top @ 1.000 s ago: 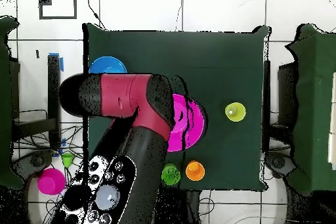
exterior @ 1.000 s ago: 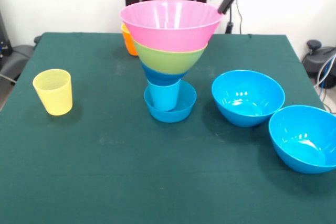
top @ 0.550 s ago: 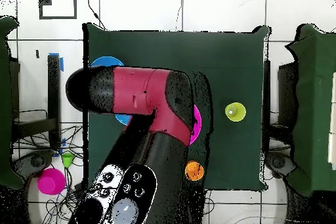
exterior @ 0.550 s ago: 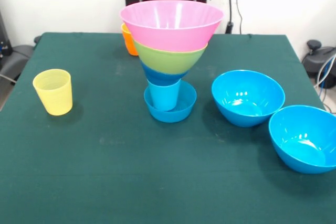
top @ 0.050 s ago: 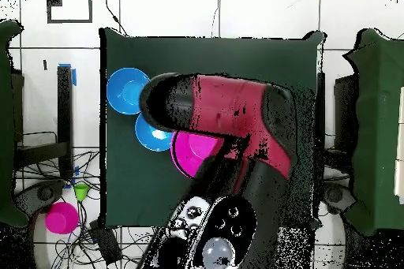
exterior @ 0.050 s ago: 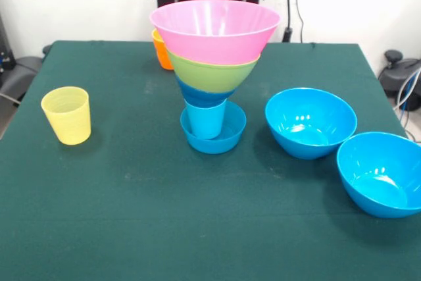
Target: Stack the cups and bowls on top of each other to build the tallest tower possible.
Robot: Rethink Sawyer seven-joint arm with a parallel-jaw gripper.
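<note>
The tower (exterior @ 0.050 s ago: 212, 70) stands mid-table — small blue bowl, light blue cup, blue bowl, lime green bowl, pink ribbed bowl on top. Not yet stacked: the yellow cup (exterior @ 0.050 s ago: 66, 115), the orange cup (exterior @ 0.050 s ago: 160, 51) behind the tower, and two large blue bowls (exterior @ 0.050 s ago: 310, 122) at the side. The red arm (top @ 0.050 s ago: 229, 120) crosses the overhead view — its jaws are hidden, state indeterminable. Dark green cloth (exterior @ 0.050 s ago: 164, 222); white wall behind.

You get bright, even light from above in the front view: soft short shadows sit under the yellow cup (exterior @ 0.050 s ago: 66, 115) and the two large blue bowls (exterior @ 0.050 s ago: 310, 122), toward 5 o'clock for the cup and 7 o'clock for the bowls. White glare spots shine inside those bowls and the pink bowl (exterior @ 0.050 s ago: 214, 29). Focus holds throughout.
</note>
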